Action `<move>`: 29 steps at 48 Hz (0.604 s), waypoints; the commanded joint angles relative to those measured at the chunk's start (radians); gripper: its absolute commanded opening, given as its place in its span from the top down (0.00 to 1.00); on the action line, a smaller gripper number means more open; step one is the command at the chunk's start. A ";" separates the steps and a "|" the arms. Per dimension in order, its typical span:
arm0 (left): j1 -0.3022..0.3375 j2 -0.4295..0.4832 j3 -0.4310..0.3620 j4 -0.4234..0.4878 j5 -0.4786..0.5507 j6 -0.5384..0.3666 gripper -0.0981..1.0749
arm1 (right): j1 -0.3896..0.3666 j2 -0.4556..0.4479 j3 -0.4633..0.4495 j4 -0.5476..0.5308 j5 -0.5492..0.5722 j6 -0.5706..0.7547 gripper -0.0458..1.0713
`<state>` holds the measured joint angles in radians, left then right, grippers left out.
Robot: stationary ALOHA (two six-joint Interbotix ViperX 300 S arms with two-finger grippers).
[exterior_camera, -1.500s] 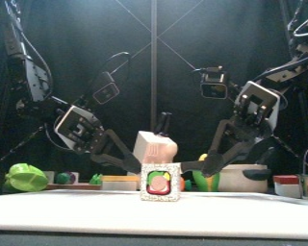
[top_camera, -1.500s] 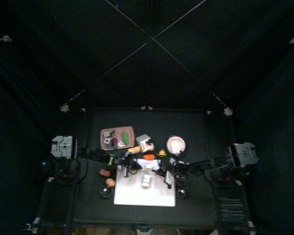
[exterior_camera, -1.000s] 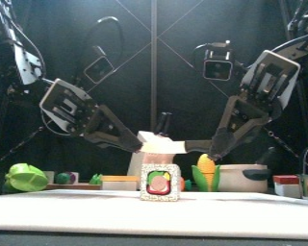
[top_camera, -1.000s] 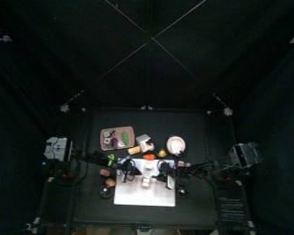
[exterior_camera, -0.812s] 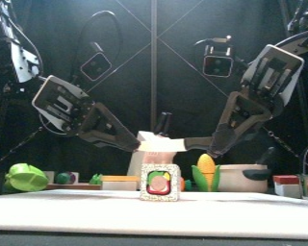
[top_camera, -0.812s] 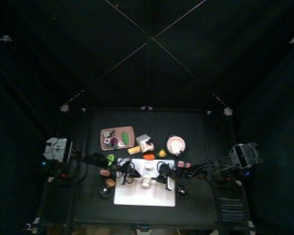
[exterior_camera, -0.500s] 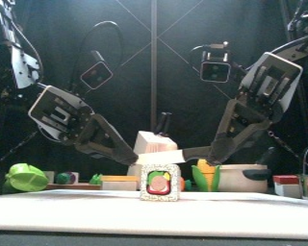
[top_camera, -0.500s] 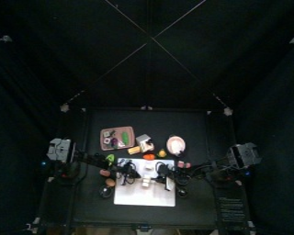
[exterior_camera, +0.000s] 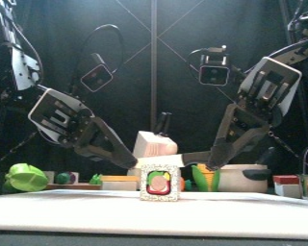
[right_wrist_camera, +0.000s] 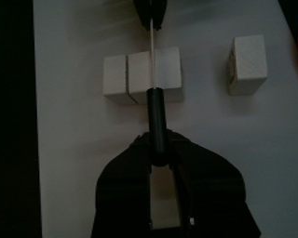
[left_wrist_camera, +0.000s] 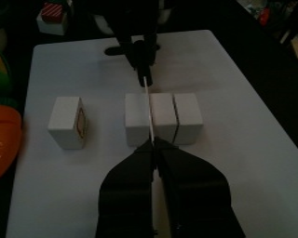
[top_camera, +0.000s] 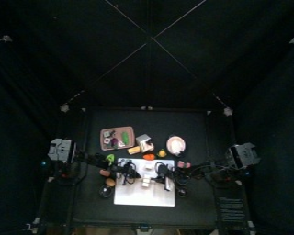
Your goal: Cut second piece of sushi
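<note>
Here, a white cutting board lies on the black surface, and both arms reach down over it from opposite sides. The right tool is closed tightly around the black handle of a knife. The thin blade runs straight from that handle across the board to the left tool, whose jaws are pinched narrow around the blade's far end. So each tool grips one end of the same knife.

The sushi roll sits near the middle of the board as a white block, with faint seams dividing it into three segments. The blade lies across the top of the roll, lined up with one of the seams. Whether it has gone into the roll cannot be told.

One cut piece stands apart from the roll, beside it on the board. From the table's front edge, the roll's near end shows a pink and green filling, and the two arms slant down behind it in a V.

An orange object sits just off the board's edge, and a green toy fruit or vegetable rests off to the left side.
</note>
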<state>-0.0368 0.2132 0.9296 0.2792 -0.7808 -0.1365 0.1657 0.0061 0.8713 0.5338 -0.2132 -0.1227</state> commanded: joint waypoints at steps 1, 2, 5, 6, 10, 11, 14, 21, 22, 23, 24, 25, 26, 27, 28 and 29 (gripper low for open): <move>0.000 -0.011 -0.025 -0.005 -0.008 0.002 0.57 | -0.011 -0.015 -0.029 0.000 -0.009 0.000 0.68; 0.002 -0.009 -0.026 -0.005 -0.009 0.002 0.57 | -0.009 -0.015 -0.029 0.000 -0.009 0.000 0.68; 0.000 0.000 -0.026 -0.005 -0.008 0.002 0.57 | -0.009 -0.008 -0.029 0.000 -0.009 0.000 0.68; 0.000 0.005 -0.026 -0.005 -0.009 0.002 0.57 | -0.009 -0.006 -0.029 0.000 -0.009 0.000 0.68; 0.002 0.023 -0.028 -0.005 -0.009 0.000 0.57 | -0.009 0.012 -0.029 0.005 -0.009 0.002 0.68; 0.002 0.034 -0.028 -0.006 -0.009 0.000 0.57 | -0.009 0.020 -0.031 0.006 -0.009 0.002 0.68; 0.005 0.054 -0.034 -0.014 -0.009 -0.003 0.57 | -0.009 0.040 -0.032 0.011 -0.009 0.002 0.68; 0.005 0.100 -0.055 -0.037 -0.009 -0.002 0.57 | -0.009 0.081 -0.040 0.020 -0.009 0.002 0.68; 0.005 0.106 -0.058 -0.038 -0.008 -0.002 0.57 | -0.009 0.084 -0.041 0.021 -0.009 0.002 0.68; 0.003 0.110 -0.061 -0.038 -0.008 -0.002 0.57 | -0.009 0.089 -0.041 0.023 -0.009 0.002 0.68; 0.005 0.115 -0.066 -0.038 -0.008 -0.002 0.57 | -0.009 0.094 -0.043 0.025 -0.008 0.002 0.68; 0.005 0.121 -0.069 -0.040 -0.009 -0.002 0.57 | -0.009 0.097 -0.043 0.028 -0.009 0.002 0.68; 0.005 0.127 -0.074 -0.040 -0.009 -0.002 0.57 | -0.011 0.100 -0.044 0.028 -0.009 0.002 0.68; 0.005 0.130 -0.077 -0.041 -0.008 -0.002 0.57 | -0.009 0.101 -0.044 0.029 -0.009 0.002 0.68; 0.006 0.133 -0.078 -0.043 -0.008 -0.002 0.57 | -0.009 0.103 -0.044 0.031 -0.009 0.002 0.68; 0.006 0.137 -0.080 -0.043 -0.008 -0.002 0.57 | -0.009 0.103 -0.043 0.032 -0.008 0.002 0.68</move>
<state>-0.0322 0.3421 0.8943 0.2454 -0.7869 -0.1365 0.1672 0.1089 0.8529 0.5584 -0.2148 -0.1243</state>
